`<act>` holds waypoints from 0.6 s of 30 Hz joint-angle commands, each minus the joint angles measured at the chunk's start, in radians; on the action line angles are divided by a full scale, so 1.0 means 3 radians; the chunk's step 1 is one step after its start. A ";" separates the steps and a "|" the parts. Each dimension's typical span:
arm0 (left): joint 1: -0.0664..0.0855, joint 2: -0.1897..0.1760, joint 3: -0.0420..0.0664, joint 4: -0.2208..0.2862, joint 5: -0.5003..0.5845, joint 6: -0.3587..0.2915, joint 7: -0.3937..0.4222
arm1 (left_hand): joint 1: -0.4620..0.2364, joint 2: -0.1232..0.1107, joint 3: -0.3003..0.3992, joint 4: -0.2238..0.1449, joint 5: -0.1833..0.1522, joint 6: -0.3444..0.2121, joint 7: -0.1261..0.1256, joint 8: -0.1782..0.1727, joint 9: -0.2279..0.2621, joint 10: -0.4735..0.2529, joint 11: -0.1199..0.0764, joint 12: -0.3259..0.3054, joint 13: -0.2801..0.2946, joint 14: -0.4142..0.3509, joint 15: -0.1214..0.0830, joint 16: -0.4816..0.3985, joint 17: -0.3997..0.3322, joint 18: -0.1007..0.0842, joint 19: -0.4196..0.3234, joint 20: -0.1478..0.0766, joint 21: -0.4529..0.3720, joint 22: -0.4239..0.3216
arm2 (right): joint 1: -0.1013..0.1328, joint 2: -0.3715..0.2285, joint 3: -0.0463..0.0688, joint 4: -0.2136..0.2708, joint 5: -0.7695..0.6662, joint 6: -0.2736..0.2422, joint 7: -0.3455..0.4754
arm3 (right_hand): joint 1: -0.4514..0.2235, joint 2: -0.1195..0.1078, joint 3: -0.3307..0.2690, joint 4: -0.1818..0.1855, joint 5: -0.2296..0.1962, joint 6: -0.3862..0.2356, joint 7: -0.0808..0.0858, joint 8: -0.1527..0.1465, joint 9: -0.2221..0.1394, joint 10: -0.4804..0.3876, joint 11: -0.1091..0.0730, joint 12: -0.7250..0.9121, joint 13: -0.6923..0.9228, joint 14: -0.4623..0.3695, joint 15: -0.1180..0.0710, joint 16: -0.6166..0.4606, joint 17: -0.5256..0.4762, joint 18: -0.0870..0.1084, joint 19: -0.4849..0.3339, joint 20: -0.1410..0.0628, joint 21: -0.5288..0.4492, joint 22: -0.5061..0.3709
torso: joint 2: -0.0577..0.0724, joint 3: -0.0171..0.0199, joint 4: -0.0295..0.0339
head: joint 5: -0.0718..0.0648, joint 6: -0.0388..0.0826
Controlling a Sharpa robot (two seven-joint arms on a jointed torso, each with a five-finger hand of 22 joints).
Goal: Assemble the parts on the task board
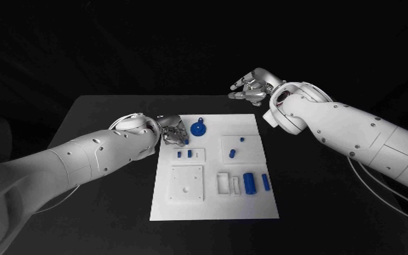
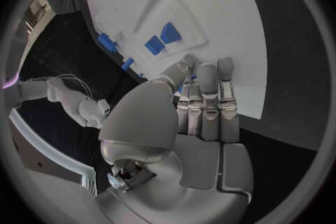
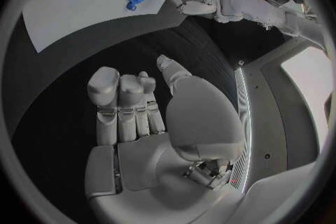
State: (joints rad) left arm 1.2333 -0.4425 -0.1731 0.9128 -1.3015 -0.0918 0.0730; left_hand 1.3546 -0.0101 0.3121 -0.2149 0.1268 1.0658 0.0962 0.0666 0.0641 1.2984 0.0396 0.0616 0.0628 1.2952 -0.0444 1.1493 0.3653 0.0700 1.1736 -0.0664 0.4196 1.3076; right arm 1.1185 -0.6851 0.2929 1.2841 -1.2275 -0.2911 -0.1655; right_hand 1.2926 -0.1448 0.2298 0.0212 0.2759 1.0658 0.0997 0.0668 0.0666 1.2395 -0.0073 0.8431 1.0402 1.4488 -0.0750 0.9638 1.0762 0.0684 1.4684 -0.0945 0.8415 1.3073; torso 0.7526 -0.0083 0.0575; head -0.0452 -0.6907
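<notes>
The white task board (image 1: 213, 208) lies in the middle of the black table. My left hand (image 1: 173, 129) hovers at the board's far left corner, and its thumb and fingers pinch a small blue part (image 1: 184, 141) just over the board. The left wrist view shows a sliver of that part (image 2: 184, 88) between the thumb and the closed fingers (image 2: 208, 102). A blue gear with a handle (image 1: 198, 128) lies just right of that hand. My right hand (image 1: 252, 88) is raised beyond the board's far right corner, its fingers apart and holding nothing.
Two small blue pieces (image 1: 184, 154) sit in a raised plate. Two more (image 1: 236, 146) sit on the plate to its right. A blue cylinder (image 1: 248, 183) and a blue bar (image 1: 265, 182) lie near white slots (image 1: 223, 183). A white square plate (image 1: 187, 183) lies near the front.
</notes>
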 commanded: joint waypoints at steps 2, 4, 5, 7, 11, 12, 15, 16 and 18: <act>-0.0035 -0.0054 -0.0024 -0.0026 -0.0031 0.0003 -0.0086 | 0.0012 -0.0052 0.0034 -0.0004 -0.0008 -0.0042 -0.0006 -0.0013 -0.0002 -0.0074 0.0025 -0.0007 -0.0008 -0.0001 0.0022 -0.0012 -0.0005 0.0043 -0.0011 0.0025 -0.0001 0.0074 | -0.0014 -0.0027 0.0002 0.0007 -0.0007 0.0053 0.0029 | -0.0021 0.0026 -0.0004 -0.0056 -0.0007 -0.0030 0.0016 -0.0007 0.0000 0.0004 -0.0016 -0.0456 -0.0475 -0.0014 -0.0014 -0.0055 -0.0041 0.0043 0.0093 -0.0004 -0.0041 0.0349 | -0.0001 -0.0002 0.0001 | 0.0002 0.0015; -0.0034 -0.0082 -0.0022 -0.0028 -0.0003 -0.0077 -0.0060 | 0.0008 -0.0067 0.0050 -0.0006 0.0000 -0.0057 -0.0005 -0.0014 -0.0003 -0.0147 0.0049 -0.0008 -0.0009 -0.0012 0.0037 -0.0016 -0.0007 0.0050 -0.0020 0.0034 0.0003 0.0075 | -0.0028 -0.0052 0.0002 0.0023 -0.0007 0.0066 0.0037 | -0.0012 0.0038 0.0007 -0.0095 -0.0022 -0.0039 0.0010 -0.0017 -0.0003 0.0020 -0.0025 -0.0730 -0.0756 -0.0027 -0.0013 -0.0126 -0.0103 0.0044 0.0086 -0.0009 -0.0096 0.0338 | -0.0003 -0.0002 0.0001 | 0.0005 0.0022; -0.0033 -0.0090 -0.0020 -0.0029 0.0010 -0.0106 -0.0049 | 0.0006 -0.0074 0.0057 -0.0006 0.0002 -0.0079 -0.0010 -0.0016 -0.0004 -0.0170 0.0057 -0.0008 -0.0009 -0.0024 0.0043 -0.0022 -0.0010 0.0052 -0.0026 0.0040 0.0002 0.0075 | -0.0033 -0.0061 0.0002 0.0029 -0.0007 0.0070 0.0039 | -0.0013 0.0038 0.0017 -0.0102 -0.0024 -0.0034 0.0009 -0.0013 -0.0002 0.0037 -0.0023 -0.0864 -0.0892 -0.0032 -0.0016 -0.0150 -0.0126 0.0044 0.0083 -0.0010 -0.0121 0.0333 | -0.0003 -0.0003 0.0001 | 0.0004 0.0024; -0.0033 -0.0110 -0.0013 -0.0035 0.0052 -0.0180 -0.0018 | 0.0008 -0.0090 0.0073 -0.0012 0.0014 -0.0110 -0.0022 -0.0014 -0.0003 -0.0198 0.0067 -0.0006 -0.0009 -0.0047 0.0052 -0.0037 -0.0017 0.0060 -0.0040 0.0048 0.0002 0.0076 | -0.0047 -0.0083 0.0002 0.0041 -0.0007 0.0084 0.0047 | -0.0011 0.0036 0.0052 -0.0116 -0.0027 -0.0022 0.0011 -0.0015 -0.0003 0.0064 -0.0021 -0.1140 -0.1167 -0.0031 -0.0015 -0.0165 -0.0144 0.0044 0.0082 -0.0012 -0.0139 0.0330 | -0.0005 -0.0005 0.0004 | 0.0007 0.0029; -0.0029 -0.0153 0.0007 -0.0049 0.0166 -0.0338 0.0049 | 0.0005 -0.0138 0.0142 -0.0019 0.0039 -0.0108 -0.0004 -0.0013 -0.0002 -0.0292 0.0104 -0.0006 -0.0009 -0.0118 0.0079 -0.0118 -0.0063 0.0084 -0.0107 0.0077 0.0010 0.0075 | -0.0078 -0.0124 0.0002 0.0056 -0.0049 0.0124 0.0076 | -0.0017 0.0016 0.0207 -0.0141 -0.0037 0.0001 0.0030 -0.0016 -0.0003 0.0290 0.0022 -0.2000 -0.2109 -0.0022 0.0013 -0.0163 -0.0163 0.0058 0.0091 0.0003 -0.0187 0.0322 | -0.0003 -0.0004 0.0005 | 0.0006 0.0045; -0.0028 -0.0167 0.0021 -0.0049 0.0207 -0.0383 0.0064 | 0.0010 -0.0143 0.0153 -0.0023 0.0046 -0.0105 0.0001 -0.0012 -0.0002 -0.0317 0.0112 -0.0007 -0.0009 -0.0130 0.0084 -0.0143 -0.0077 0.0088 -0.0121 0.0081 0.0007 0.0076 | -0.0087 -0.0135 0.0002 0.0058 -0.0091 0.0143 0.0084 | -0.0004 0.0012 0.0241 -0.0159 -0.0038 0.0013 0.0031 -0.0015 -0.0003 0.0271 0.0039 -0.2152 -0.2266 -0.0018 0.0018 -0.0157 -0.0162 0.0063 0.0095 0.0009 -0.0199 0.0319 | -0.0004 -0.0003 0.0003 | 0.0004 0.0049; -0.0019 -0.0218 0.0071 -0.0035 0.0391 -0.0490 0.0122 | 0.0027 -0.0138 0.0186 -0.0033 0.0065 -0.0066 0.0047 -0.0010 -0.0001 -0.0304 0.0119 -0.0008 -0.0010 -0.0138 0.0083 -0.0197 -0.0112 0.0102 -0.0137 0.0085 0.0025 0.0082 | -0.0124 -0.0166 0.0002 0.0065 -0.0264 0.0206 0.0104 | 0.0024 0.0024 0.0379 -0.0215 -0.0094 0.0056 0.0038 -0.0013 -0.0001 0.0275 0.0091 -0.2486 -0.2656 -0.0019 0.0047 -0.0156 -0.0170 0.0082 0.0101 0.0031 -0.0217 0.0316 | -0.0006 -0.0002 0.0000 | -0.0007 0.0060; -0.0014 -0.0236 0.0083 -0.0025 0.0480 -0.0514 0.0146 | 0.0030 -0.0136 0.0196 -0.0037 0.0066 -0.0033 0.0060 -0.0012 -0.0002 -0.0293 0.0118 -0.0009 -0.0010 -0.0175 0.0084 -0.0282 -0.0155 0.0102 -0.0184 0.0090 0.0016 0.0078 | -0.0137 -0.0176 0.0001 0.0067 -0.0329 0.0223 0.0107 | 0.0008 0.0000 0.0481 -0.0249 -0.0134 0.0071 0.0060 -0.0026 -0.0006 0.0326 0.0117 -0.2615 -0.2842 -0.0021 0.0071 -0.0152 -0.0172 0.0096 0.0102 0.0055 -0.0221 0.0318 | -0.0008 -0.0003 -0.0001 | -0.0016 0.0066; 0.0004 -0.0287 0.0117 0.0008 0.0788 -0.0534 0.0214 | 0.0037 -0.0122 0.0191 -0.0034 0.0062 0.0009 0.0074 -0.0012 -0.0001 -0.0252 0.0119 -0.0007 -0.0010 -0.0253 0.0087 -0.0479 -0.0246 0.0085 -0.0291 0.0100 -0.0038 0.0069 | -0.0171 -0.0197 0.0000 0.0074 -0.0511 0.0263 0.0103 | 0.0027 -0.0010 0.0608 -0.0311 -0.0156 0.0112 0.0039 -0.0018 -0.0003 0.0282 0.0129 -0.2601 -0.3013 -0.0025 0.0078 -0.0151 -0.0178 0.0111 0.0100 0.0066 -0.0229 0.0317 | -0.0008 -0.0002 0.0000 | -0.0028 0.0073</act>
State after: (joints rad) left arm 1.2295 -0.5260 -0.1404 0.9082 -1.2039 -0.1950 0.0982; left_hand 1.3591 -0.0487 0.3670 -0.2257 0.1431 1.0649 0.1195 0.0666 0.0642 1.2212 0.0736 0.0576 0.0590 1.2203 -0.0182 1.0132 0.2955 0.0848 1.0899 -0.0371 0.4110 1.3076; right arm 1.0711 -0.7421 0.2932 1.3035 -1.2788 -0.2591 -0.1528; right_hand 1.2985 -0.1425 0.4058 -0.0691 0.2314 1.0955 0.1113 0.0639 0.0663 1.3249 0.0295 0.0654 0.1471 1.4428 -0.0581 0.9185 1.0230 0.0920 1.4664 -0.0816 0.7786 1.3081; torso 0.7509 -0.0093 0.0580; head -0.0493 -0.6718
